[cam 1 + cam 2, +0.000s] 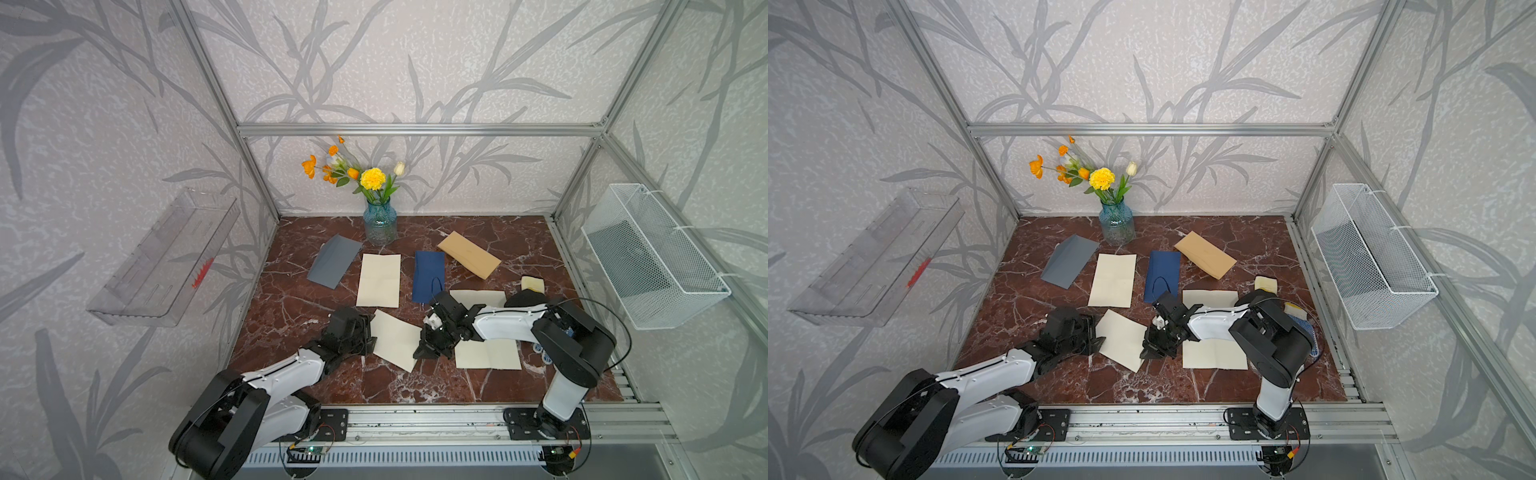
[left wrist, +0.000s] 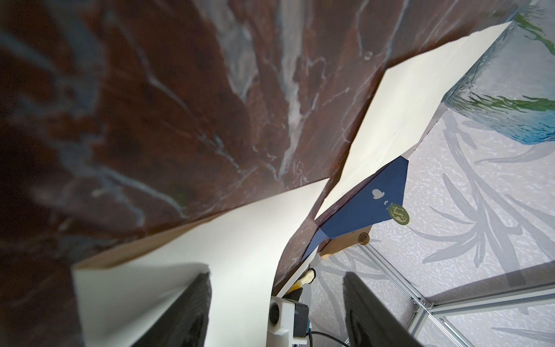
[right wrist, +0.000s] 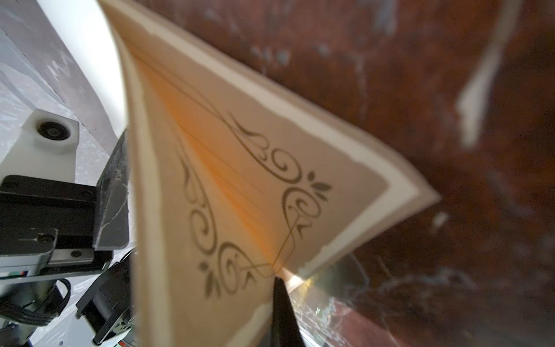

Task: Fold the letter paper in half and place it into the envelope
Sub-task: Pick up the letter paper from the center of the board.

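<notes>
The letter paper (image 1: 395, 338) lies cream and tilted near the table's front middle, between my two grippers. My right gripper (image 1: 420, 354) is shut on the paper's right corner. In the right wrist view the letter paper (image 3: 240, 186) bends over on itself, ruled lines and corner flourishes facing inward, pinched at the right gripper (image 3: 271, 279). My left gripper (image 1: 372, 332) stands open at the paper's left edge. In the left wrist view the sheet (image 2: 234, 234) curves up between its dark fingers (image 2: 186, 309). The navy envelope (image 1: 429, 276) lies flat behind the right gripper.
A larger plain cream sheet (image 1: 379, 279), a grey envelope (image 1: 334, 261) and a tan envelope (image 1: 468, 254) lie farther back. A blue glass vase (image 1: 380, 222) stands at the rear. More cream sheets (image 1: 488, 354) lie under the right arm. A wire basket (image 1: 652, 253) hangs on the right wall.
</notes>
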